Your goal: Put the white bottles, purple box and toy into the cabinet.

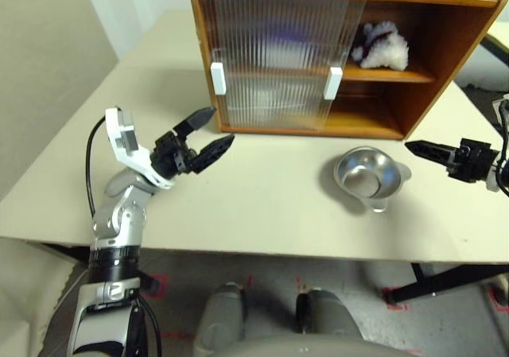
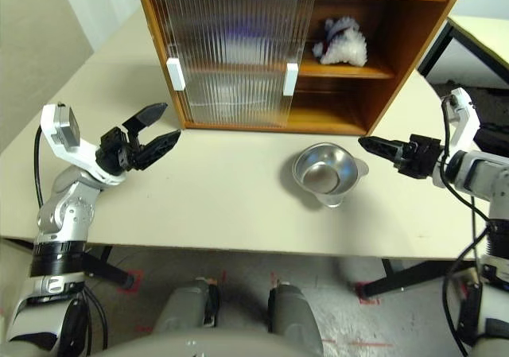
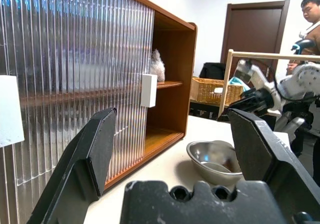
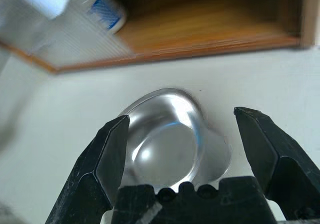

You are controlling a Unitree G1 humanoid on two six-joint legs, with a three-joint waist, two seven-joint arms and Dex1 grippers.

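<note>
So here's where we're at: the toy (image 1: 382,45) sits on the upper shelf of the cabinet (image 1: 445,47), in the open right-hand half, up at the far edge of the worktop (image 1: 262,198). Both sliding doors (image 1: 270,63) are bunched over the left half, white handles (image 1: 217,78) facing us. Behind the ribbed panels we can make out a purple blur on the upper shelf and a pale shape lower down, too hazy to call. In the right wrist view one white bottle (image 4: 102,9) with a blue label peeks out on the lower shelf just at the door's edge.

Our right gripper (image 2: 374,145) hangs near the right edge of the worktop, fingers wide apart and holding nothing, pointing in toward a metal bowl (image 2: 322,172) that's just beside it. The toy is well away from it, up and back inside the cabinet. The bowl stands in front of the cabinet's open half, looks empty, and has metal ear-like handles sticking out from its rim.

Our left gripper (image 1: 208,133) floats over the left part of the worktop, fingers spread apart, nothing in them, aimed at the cabinet's closed left side and near its front corner.

A person (image 3: 312,19) stands in the background beyond the worktop's right edge.
</note>
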